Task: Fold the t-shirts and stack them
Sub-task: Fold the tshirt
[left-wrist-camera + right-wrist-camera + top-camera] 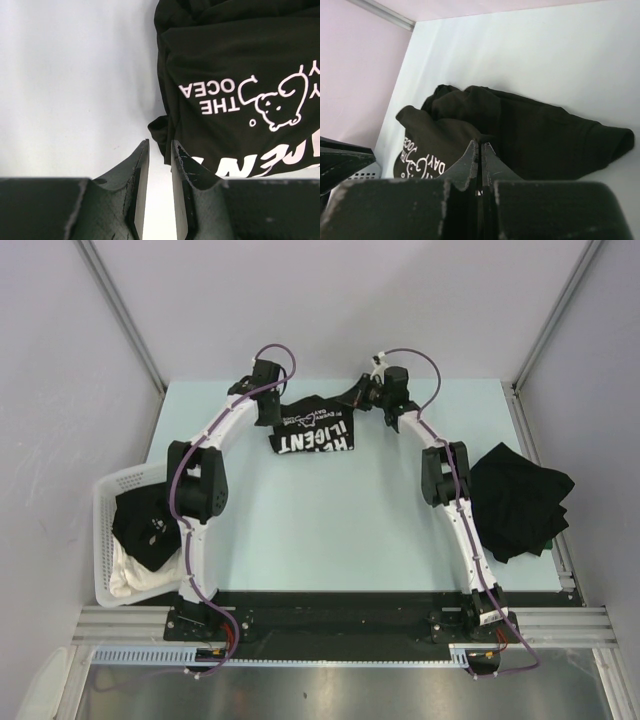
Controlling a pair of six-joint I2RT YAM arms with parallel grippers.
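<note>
Robot arms partway through folding black t-shirts.
A folded stack (515, 498) at 3 o'clock (seemingly done); basket (105, 490) at 9 holds another shirt (140, 525); printed t-shirt (312, 432) crumpled at 12. The left gripper (160, 145) stands slightly spread, empty; the right gripper (480, 144) is pressed together at its edge.

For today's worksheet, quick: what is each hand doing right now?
Left hand: open, holding nothing.
Right hand: closed at the t-shirt; grip unclear.
</note>
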